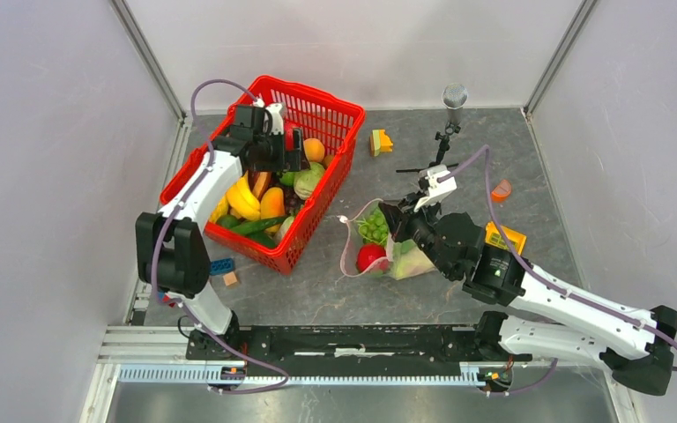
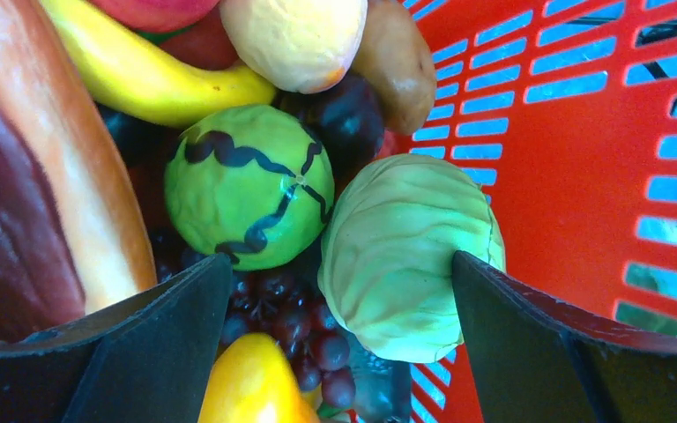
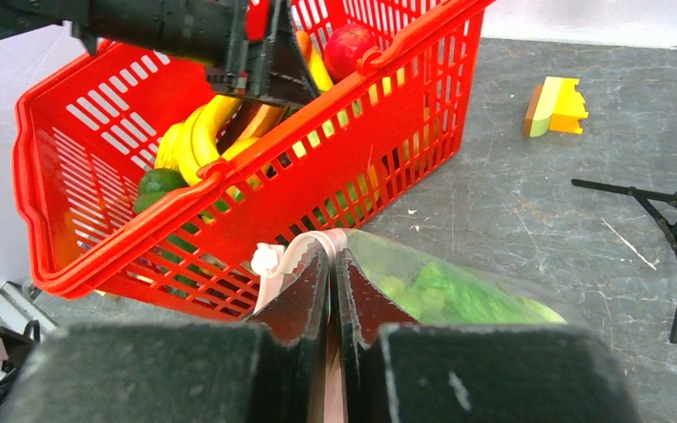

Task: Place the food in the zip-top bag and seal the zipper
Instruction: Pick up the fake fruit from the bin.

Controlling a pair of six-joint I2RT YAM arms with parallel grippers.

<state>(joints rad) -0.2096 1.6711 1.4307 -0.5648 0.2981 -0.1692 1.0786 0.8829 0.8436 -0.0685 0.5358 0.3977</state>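
The left gripper (image 2: 339, 278) hangs inside the red basket (image 1: 317, 88), jaws spread wide above a pale green cabbage (image 2: 405, 256). The right gripper (image 3: 333, 260) is clamped on the pink zipper (image 3: 280, 266) of the zip-top bag (image 1: 386, 251). The bag lies just beside the basket and contains lettuce (image 1: 372, 225) and a red fruit (image 1: 370, 257).

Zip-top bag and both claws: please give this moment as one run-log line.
left claw: open, over cabbage in red basket | right claw: shut on zipper | zip-top bag: green food and red fruit inside
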